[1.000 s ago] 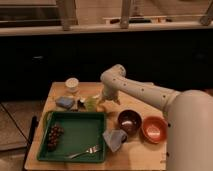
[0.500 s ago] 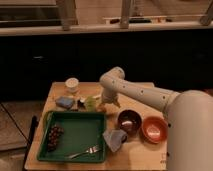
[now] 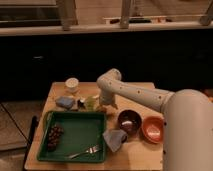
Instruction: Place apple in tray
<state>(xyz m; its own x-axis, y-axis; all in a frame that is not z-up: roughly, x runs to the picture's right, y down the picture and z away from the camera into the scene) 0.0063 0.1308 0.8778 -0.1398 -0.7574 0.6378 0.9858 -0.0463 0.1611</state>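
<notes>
The green tray (image 3: 75,116) lies at the front left of the wooden table, holding dark grapes (image 3: 54,136) and a fork (image 3: 85,150). My gripper (image 3: 103,104) points down just behind the tray's far right corner, at the end of the white arm (image 3: 135,92) that reaches in from the right. A small orange-red patch, the apple (image 3: 102,108), shows right at the gripper's tip, mostly hidden by it. I cannot tell whether it is held.
A pale green fruit (image 3: 90,103), a blue cloth (image 3: 65,102) and a white cup (image 3: 72,85) lie behind the tray. A dark brown bowl (image 3: 129,121) and an orange bowl (image 3: 152,129) stand right of it. A grey-blue cloth (image 3: 115,138) lies at the tray's right edge.
The arm's elbow has shifted slightly left and lower, bringing the gripper closer down over the spot behind the tray's far right corner. Nothing else moved.
</notes>
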